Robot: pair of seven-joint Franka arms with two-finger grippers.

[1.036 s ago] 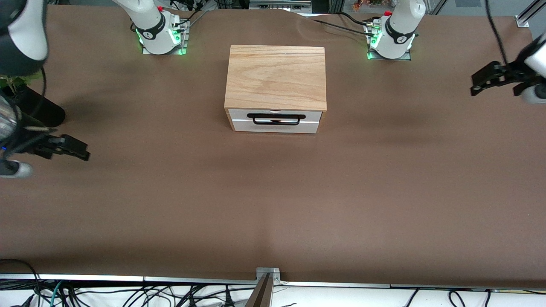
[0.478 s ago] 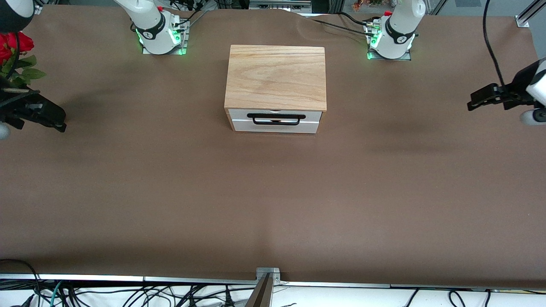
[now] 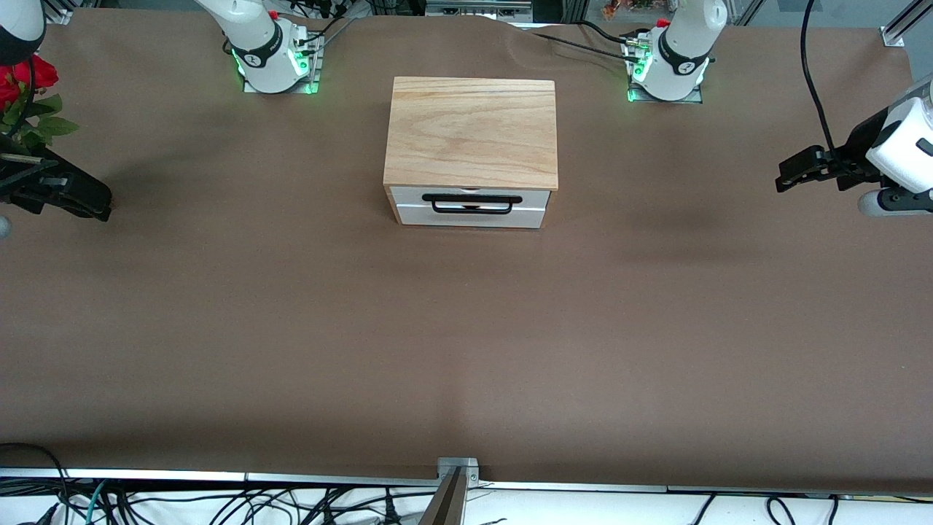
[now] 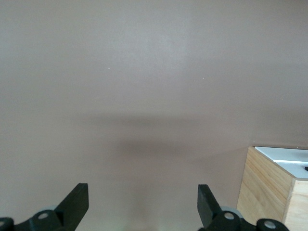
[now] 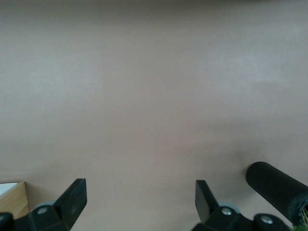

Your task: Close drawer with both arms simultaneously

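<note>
Table (image 3: 291, 328): brown surface; the box sits midway between the two arm bases.
Box (image 3: 471, 131): light wood, flat top, front turned to the front camera.
Drawer (image 3: 471, 207): white front, long black wire handle (image 3: 471, 203); looks pushed nearly flush into the box, so closing seems done or nearly so.
Left gripper (image 4: 142, 204): fingers spread apart, holding nothing, over the table's left-arm end, well clear of the box.
Right gripper (image 5: 139, 202): also spread and empty, over the right-arm end beside a black ribbed vase (image 5: 276, 185) of red flowers (image 3: 22, 76).

White-fronted drawer (image 3: 470, 208) with black handle (image 3: 471, 203), light-wood box (image 3: 472, 131), brown table (image 3: 466, 328), red flowers (image 3: 22, 76).
</note>
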